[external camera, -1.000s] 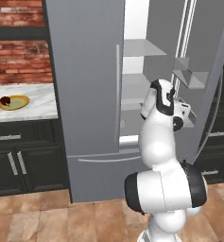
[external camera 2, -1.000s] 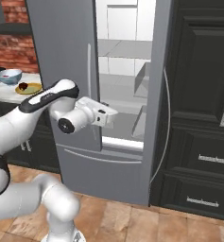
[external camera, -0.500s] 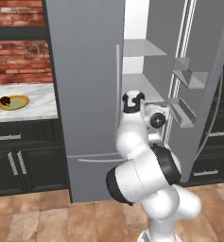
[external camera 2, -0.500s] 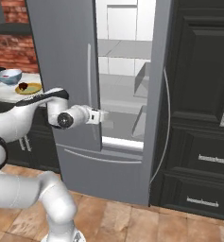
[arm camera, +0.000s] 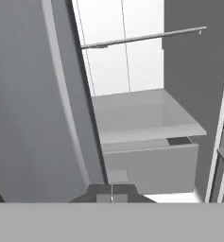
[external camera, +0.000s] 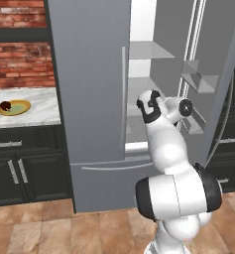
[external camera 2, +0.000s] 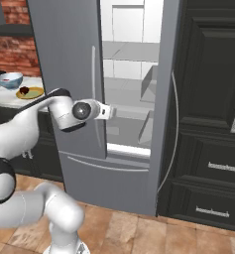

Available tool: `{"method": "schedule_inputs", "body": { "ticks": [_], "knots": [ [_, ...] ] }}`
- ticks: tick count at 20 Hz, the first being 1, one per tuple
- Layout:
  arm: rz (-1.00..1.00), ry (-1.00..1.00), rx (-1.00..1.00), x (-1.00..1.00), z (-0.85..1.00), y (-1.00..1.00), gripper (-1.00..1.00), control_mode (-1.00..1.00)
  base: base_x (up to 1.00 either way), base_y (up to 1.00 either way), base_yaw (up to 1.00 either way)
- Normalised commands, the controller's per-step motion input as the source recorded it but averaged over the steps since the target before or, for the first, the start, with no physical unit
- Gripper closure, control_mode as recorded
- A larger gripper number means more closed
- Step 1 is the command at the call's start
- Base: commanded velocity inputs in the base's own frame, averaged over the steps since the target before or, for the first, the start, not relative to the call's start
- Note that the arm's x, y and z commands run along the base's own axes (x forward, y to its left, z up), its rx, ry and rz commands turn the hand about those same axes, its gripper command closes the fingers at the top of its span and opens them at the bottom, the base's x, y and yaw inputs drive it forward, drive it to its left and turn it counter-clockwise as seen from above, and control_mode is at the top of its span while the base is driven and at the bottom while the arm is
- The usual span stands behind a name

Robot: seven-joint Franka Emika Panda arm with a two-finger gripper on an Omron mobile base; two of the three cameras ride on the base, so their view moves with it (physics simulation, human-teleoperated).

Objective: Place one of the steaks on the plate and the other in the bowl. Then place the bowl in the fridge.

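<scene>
The fridge (external camera: 89, 99) stands with its right-hand door swung open, exposing white shelves, while the left door is shut. The counter (external camera: 25, 111) to the fridge's left carries the plate (external camera: 14, 107), which has the dark brown steak (external camera: 5, 105) resting on it. The bowl (external camera 2: 10, 80) sits on that same counter just behind the plate, with something red visible inside, judged to be the second steak, though it is too small to confirm. The gripper (external camera 2: 109, 110) is raised in front of the open compartment, at the edge of the closed door, pointing toward the shelves, well apart from the bowl. In the hand view the finger tips sit close together with nothing between them; the jaws appear closed and empty. Judgement: both steaks seem placed, and only the bowl's transfer remains. Risks from here: the arm must swing wide to the counter and could strike the closed door's edge or handle; a tilted carry could tip the steak out; the bowl could clip a shelf front on entry.
</scene>
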Motion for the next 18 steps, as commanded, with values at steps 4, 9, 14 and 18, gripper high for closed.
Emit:
{"method": "schedule_inputs", "body": {
  "ticks": [4,9,14,18],
  "knots": [
    [-0.01,0.37,0.04,-0.50,0.86,0.39,1.00,-1.00,0.00,0.00,0.00],
    [-0.08,0.34,0.00,-0.38,0.72,0.10,1.00,-1.00,0.00,0.00,0.00],
    [0.00,0.02,0.02,-0.47,0.06,0.00,1.00,-1.00,0.00,0.00,0.00],
    [0.06,-0.02,-0.04,-0.61,-0.38,0.00,1.00,-1.00,0.00,0.00,0.00]
  ]
}}
